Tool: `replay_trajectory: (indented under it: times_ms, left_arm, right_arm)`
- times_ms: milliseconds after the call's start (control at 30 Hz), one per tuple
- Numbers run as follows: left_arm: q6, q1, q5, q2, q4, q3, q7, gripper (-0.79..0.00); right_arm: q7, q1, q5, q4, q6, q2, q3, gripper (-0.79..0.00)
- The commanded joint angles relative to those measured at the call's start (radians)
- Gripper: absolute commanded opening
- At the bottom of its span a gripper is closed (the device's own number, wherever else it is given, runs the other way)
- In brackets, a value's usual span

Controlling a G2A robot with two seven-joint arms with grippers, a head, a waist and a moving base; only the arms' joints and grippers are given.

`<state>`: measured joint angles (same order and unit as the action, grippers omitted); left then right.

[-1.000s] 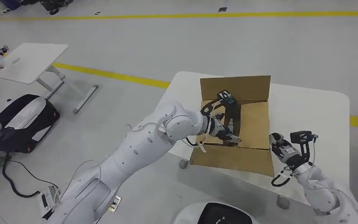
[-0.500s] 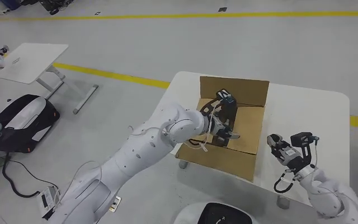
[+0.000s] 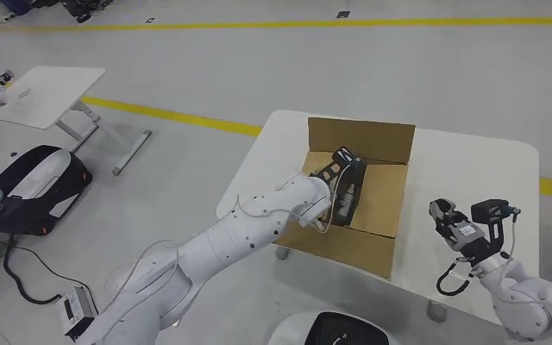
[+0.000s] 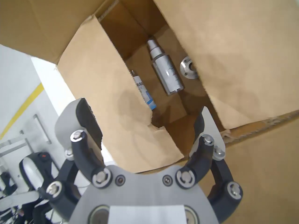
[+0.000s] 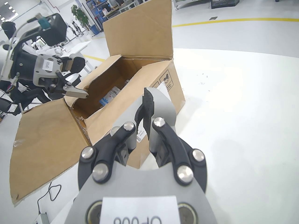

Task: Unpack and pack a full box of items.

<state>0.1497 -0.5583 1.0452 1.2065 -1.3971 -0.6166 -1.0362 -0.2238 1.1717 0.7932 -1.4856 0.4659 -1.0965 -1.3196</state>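
Note:
An open cardboard box [image 3: 384, 203] [image 5: 149, 47] stands on the white table [image 3: 470, 164], its far flap upright. Inside lie a white spray bottle [image 4: 166, 72], a slim tube [image 4: 143, 89] with a blue band and a metal flange [image 4: 187, 68]. My left gripper [image 3: 343, 200] [image 4: 142, 122] [image 5: 76, 79] hovers open over the box's left edge, its fingers [image 4: 80, 117] astride a torn side flap [image 4: 112, 108] without closing on it. My right gripper [image 3: 446, 217] [image 5: 146, 104] is shut and holds nothing, above the table to the right of the box.
Bare tabletop [image 5: 233, 89] stretches to the right of and behind the box. A long flap [image 5: 44, 138] hangs out past the table's near edge. On the floor to the left stand a small white table [image 3: 47, 90] and a black device [image 3: 39, 185].
The box has turned and slid left a little, and its top now gapes. My left gripper has tilted down over the opening. My right gripper has drawn away to the right.

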Motion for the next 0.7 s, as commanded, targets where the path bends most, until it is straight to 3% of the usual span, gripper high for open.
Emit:
replay_trajectory:
  times_ms: [0, 600, 633, 667]
  left_arm:
    - [0.012, 0.014, 0.034, 0.014, 0.031, 0.022, -0.016, 0.0]
    - [0.004, 0.051, 0.131, 0.091, 0.197, 0.066, -0.062, 0.0]
    - [0.006, 0.051, 0.136, 0.094, 0.202, 0.065, -0.06, -0.052]
    - [0.007, 0.049, 0.141, 0.096, 0.207, 0.064, -0.057, -0.191]
  right_arm:
    - [-0.001, -0.001, 0.001, 0.003, 0.002, -0.001, 0.003, -0.785]
    - [0.01, -0.006, -0.001, 0.034, 0.014, -0.005, 0.007, -0.785]
    - [0.009, -0.005, -0.002, 0.035, 0.014, -0.005, 0.007, -0.785]
    - [0.009, -0.005, -0.002, 0.035, 0.014, -0.005, 0.006, -0.785]
